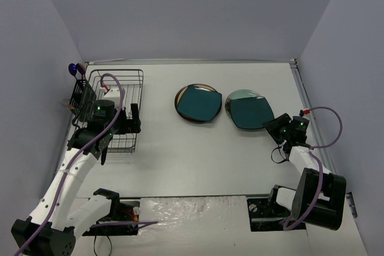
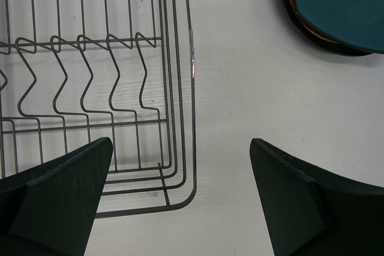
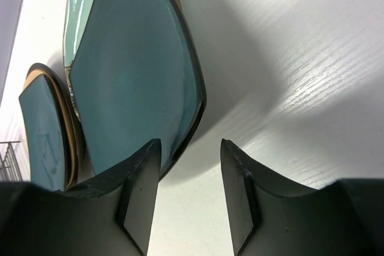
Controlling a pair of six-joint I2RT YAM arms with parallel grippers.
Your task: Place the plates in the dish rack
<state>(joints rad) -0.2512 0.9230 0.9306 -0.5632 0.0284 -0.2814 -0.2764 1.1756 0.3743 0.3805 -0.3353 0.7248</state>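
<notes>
The black wire dish rack (image 1: 114, 82) stands at the left and holds no plates; its tines show in the left wrist view (image 2: 90, 76). My left gripper (image 1: 135, 118) is open and empty above the rack's right side (image 2: 180, 148). Two plate stacks lie at mid-table. One is a dark teal plate (image 1: 198, 103) on a brown-rimmed plate (image 1: 180, 97). The other is a dark teal plate (image 1: 251, 112) on a pale mint plate (image 1: 240, 95). My right gripper (image 1: 277, 129) is open and low, with its jaws at the near edge of that teal plate (image 3: 132, 76). A patterned sliver (image 3: 71, 85) shows under the mint plate (image 3: 81, 4).
A black cutlery caddy (image 1: 79, 97) hangs on the rack's left side, close to the left wall. Grey walls enclose the table on three sides. The left stack also shows in the right wrist view (image 3: 42, 130) and in the left wrist view (image 2: 342, 4).
</notes>
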